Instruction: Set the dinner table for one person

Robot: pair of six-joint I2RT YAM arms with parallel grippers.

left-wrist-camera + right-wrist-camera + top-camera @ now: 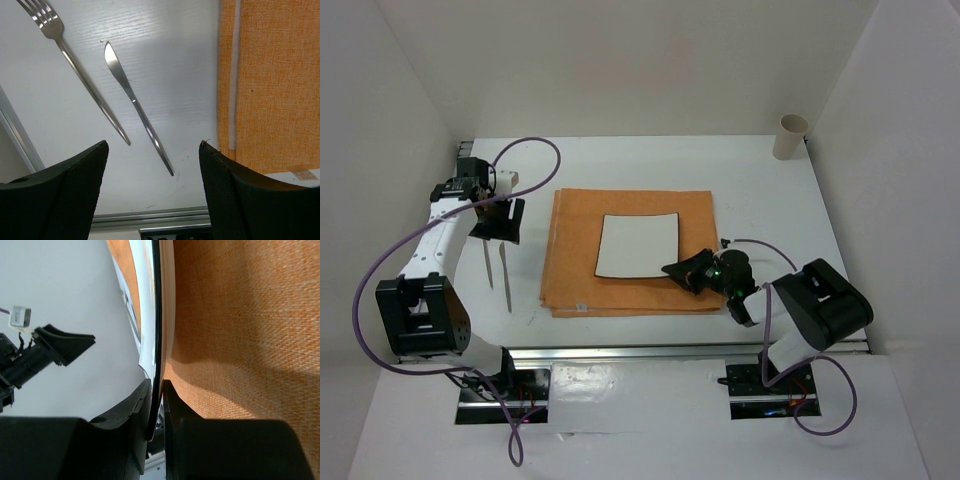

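Note:
The dinner table [760, 190] is a white top carrying an orange placemat [630, 290]. Held over the mat is a square white plate with a dark rim [637, 246]. My right gripper [682, 271] is shut on the plate's near right corner. In the right wrist view the rim [157, 315] runs edge-on between the closed fingers [156, 385], above the placemat [240, 315]. My left gripper [500, 222] hangs open left of the mat. Its empty fingers [153, 145] sit above a fork [75, 70] and a knife [135, 102] lying side by side on the table.
A beige paper cup [791, 136] stands at the far right corner. White walls close in the table on three sides. An aluminium rail [690, 350] runs along the near edge. The fork [487, 262] and knife [506, 282] lie between the left arm and the mat.

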